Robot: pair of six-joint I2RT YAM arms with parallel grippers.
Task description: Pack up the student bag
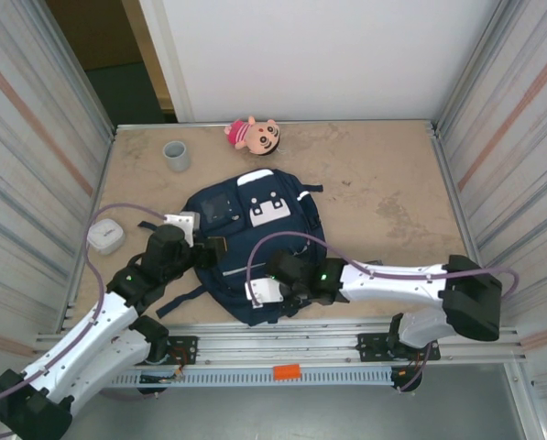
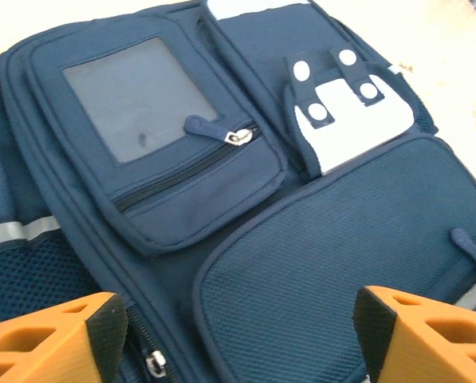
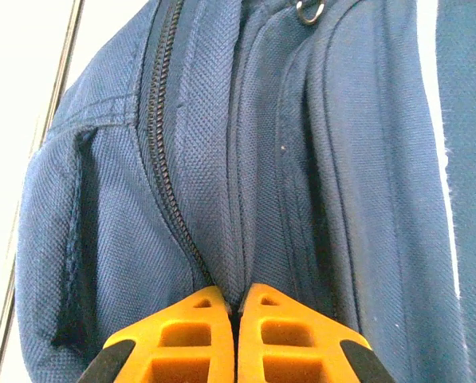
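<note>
Nearest, at the front edge of the bench (image 1: 374, 202): right pincer (image 3: 238, 307), orange fingers pressed tight together, tips butting against the near end of the student bag (image 1: 255, 240), just where a dark zipper (image 3: 170, 159) runs down into the slit between them. Cannot tell whether a fold of cloth or a zipper tab is nipped there. Coarse navy weave all round, piped seams side by side, a small metal ring (image 3: 309, 11) higher up.

Just left of that, left pincer (image 2: 241, 323), spread wide, hanging over the bag's front and touching nothing; navy mesh pocket (image 2: 317, 271) below the gap.

Bag itself flat in the middle of the bench, front face up, dark straps (image 1: 177, 298) trailing out at the near left. Further up the front, a clear-window pocket (image 2: 138, 96) with a navy pull tab (image 2: 202, 124); beside it a white buckle patch (image 2: 341, 120) with white snaps; a grey reflective stripe (image 2: 18, 231) along the side.

Left of the bag, near the left arm, a small white case (image 1: 106, 236). Well beyond, a grey cup (image 1: 176, 155) standing upright. At the far edge, a pink plush doll (image 1: 253, 135) lying apart from the bag.
</note>
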